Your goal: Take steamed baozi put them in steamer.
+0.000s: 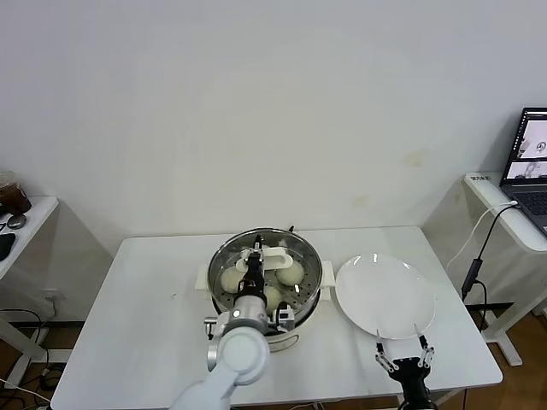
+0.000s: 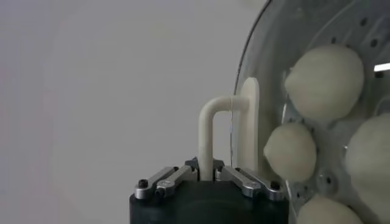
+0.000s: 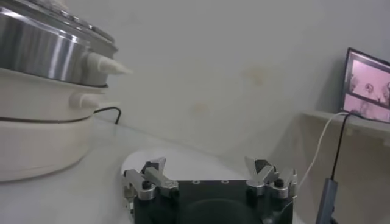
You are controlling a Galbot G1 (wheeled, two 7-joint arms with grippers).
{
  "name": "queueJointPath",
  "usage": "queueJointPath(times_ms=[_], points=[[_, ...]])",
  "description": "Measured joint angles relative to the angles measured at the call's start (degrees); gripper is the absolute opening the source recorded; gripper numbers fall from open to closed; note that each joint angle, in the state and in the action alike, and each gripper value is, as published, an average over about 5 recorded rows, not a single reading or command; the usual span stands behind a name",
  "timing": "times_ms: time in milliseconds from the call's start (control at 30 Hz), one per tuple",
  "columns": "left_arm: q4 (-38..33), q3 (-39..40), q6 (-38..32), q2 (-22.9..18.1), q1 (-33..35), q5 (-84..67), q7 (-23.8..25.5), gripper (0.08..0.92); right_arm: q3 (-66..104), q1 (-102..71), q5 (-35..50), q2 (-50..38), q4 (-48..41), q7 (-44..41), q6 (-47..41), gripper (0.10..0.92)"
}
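Left end effector [image 2: 206, 176] clamped on glass lid's white handle [image 2: 222, 131] over steamer [image 1: 312, 265], partly hiding four baozi [image 2: 324, 81] inside. Right end effector [image 3: 210, 176] spread wide near plate [image 1: 385, 295] on bench [image 1: 145, 316]. No legible writing.

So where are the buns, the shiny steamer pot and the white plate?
steamed baozi [image 1: 291, 272]: head view, top of the right bun.
steamer [image 1: 309, 253]: head view, right steel rim.
plate [image 1: 385, 295]: head view, bare middle.

— Where do the steamed baozi [image 1: 291, 272] lie?
— In the steamer [image 1: 309, 256], mid-table [image 1: 137, 325]. The left gripper [image 1: 254, 262] holds the lid's handle [image 1: 272, 254] over it.
— And right of it?
— The plate [image 1: 385, 295], touching; the right gripper [image 1: 403, 354] sits at its near edge.
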Motion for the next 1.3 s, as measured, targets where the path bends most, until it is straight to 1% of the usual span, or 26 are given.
queueJointPath(times_ms=[467,567,800,967,1167,1233,1300], points=[[1.4,-0.2,-0.2,-0.5,-0.4,-0.2,-0.3,0.177,-0.2,-0.3,-0.1,-0.2,-0.1,0.0,0.1,0.823],[1.0,-0.4,0.1,-0.5,-0.1,-0.9,-0.6,0.208,-0.3,-0.3,-0.1,-0.2,-0.1,0.0,0.1,0.823],[-1.3,-1.1,0.3,0.5,1.5,-4.8,-3.2,0.398,-0.4,-0.5,-0.1,-0.4,0.2,0.0,0.0,0.823],[-5.0,-2.1,-0.6,1.8,4.4,-10.5,-6.5,0.546,-0.5,-0.9,0.0,-0.7,0.6,-0.1,-0.1,0.823],[-11.8,-5.1,-3.1,4.8,10.1,-24.3,-12.5,0.719,-0.8,-1.3,0.0,-0.7,1.0,-0.2,-0.3,0.823],[-14.3,-6.7,-5.0,5.8,12.7,-30.8,-15.2,0.771,-0.9,-1.5,0.1,-0.6,1.2,-0.3,-0.4,0.823],[-16.5,-8.7,-7.9,6.6,15.9,-38.0,-18.0,0.802,-1.0,-1.7,0.4,-0.7,1.4,-0.5,-0.6,0.823]])
